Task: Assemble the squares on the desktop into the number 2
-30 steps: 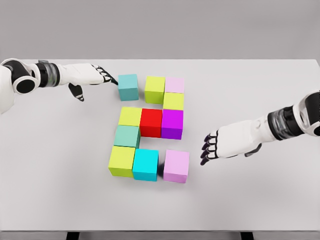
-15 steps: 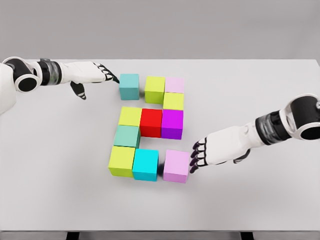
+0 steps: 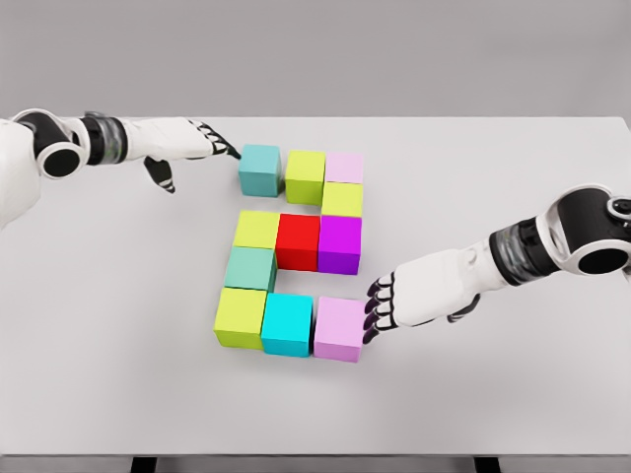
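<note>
The number 2 is nearly complete on the white tabletop (image 3: 513,158). The right hand (image 3: 394,301), its dark fingers (image 3: 373,313) extended together, presses the light pink cube (image 3: 340,329) at five o'clock against the cyan cube (image 3: 288,323), closing the bottom row. The left hand (image 3: 192,146), fingers straight and together, touches the teal cube (image 3: 259,169) at eleven o'clock; a narrow gap to the lime-green cube (image 3: 306,176) remains. The blocks are matte, brightly coloured, and sit centrally.
</note>
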Tool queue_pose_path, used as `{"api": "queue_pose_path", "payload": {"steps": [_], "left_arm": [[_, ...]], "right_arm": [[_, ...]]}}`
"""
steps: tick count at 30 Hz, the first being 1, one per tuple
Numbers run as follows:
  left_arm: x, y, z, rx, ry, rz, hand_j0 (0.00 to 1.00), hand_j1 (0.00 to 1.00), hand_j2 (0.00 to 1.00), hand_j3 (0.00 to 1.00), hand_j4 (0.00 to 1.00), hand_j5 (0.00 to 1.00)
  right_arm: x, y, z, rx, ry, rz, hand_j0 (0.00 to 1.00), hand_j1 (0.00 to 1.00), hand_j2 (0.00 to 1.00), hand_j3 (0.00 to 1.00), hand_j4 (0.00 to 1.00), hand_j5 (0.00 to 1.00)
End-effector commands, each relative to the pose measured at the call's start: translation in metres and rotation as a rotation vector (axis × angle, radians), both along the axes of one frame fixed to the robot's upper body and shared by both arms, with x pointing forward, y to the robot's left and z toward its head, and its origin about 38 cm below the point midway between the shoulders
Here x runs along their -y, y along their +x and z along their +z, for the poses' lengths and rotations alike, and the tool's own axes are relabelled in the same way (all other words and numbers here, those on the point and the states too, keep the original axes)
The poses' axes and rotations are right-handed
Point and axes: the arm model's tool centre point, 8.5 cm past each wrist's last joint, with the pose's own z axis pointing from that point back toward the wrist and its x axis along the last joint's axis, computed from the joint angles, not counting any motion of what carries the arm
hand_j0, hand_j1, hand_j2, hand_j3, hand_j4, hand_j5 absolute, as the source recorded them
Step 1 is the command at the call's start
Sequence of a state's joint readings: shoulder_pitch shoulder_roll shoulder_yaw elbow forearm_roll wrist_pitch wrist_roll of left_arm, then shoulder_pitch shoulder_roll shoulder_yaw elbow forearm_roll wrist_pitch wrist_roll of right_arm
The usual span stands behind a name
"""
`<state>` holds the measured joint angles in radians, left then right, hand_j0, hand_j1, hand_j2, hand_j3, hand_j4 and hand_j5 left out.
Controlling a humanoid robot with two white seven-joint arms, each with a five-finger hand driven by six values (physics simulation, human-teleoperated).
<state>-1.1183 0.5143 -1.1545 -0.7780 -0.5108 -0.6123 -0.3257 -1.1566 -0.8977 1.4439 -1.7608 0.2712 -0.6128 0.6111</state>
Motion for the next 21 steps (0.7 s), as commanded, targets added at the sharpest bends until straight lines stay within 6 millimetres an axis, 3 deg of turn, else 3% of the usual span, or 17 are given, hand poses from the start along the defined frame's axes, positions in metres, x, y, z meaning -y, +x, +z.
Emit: {"api": "queue_pose_path", "payload": {"steps": [1,21], "left_arm": [[0.0033,0.0006,0.0003,0.0,-0.009,-0.001,1.0,1.0,1.0,1.0,1.0,1.0],[0.009,0.0009,-0.0005,-0.001,-0.013,-0.009,1.0,1.0,1.0,1.0,1.0,1.0]], "right_arm": [[-0.0007,0.0006,0.0006,-0.001,0.004,-0.003,0.98,0.98,0.98,0.98,0.98,0.98],[-0.0055,0.0003,0.0015,-0.001,0.012,0.008,0.98,0.98,0.98,0.98,0.98,0.98]]}}
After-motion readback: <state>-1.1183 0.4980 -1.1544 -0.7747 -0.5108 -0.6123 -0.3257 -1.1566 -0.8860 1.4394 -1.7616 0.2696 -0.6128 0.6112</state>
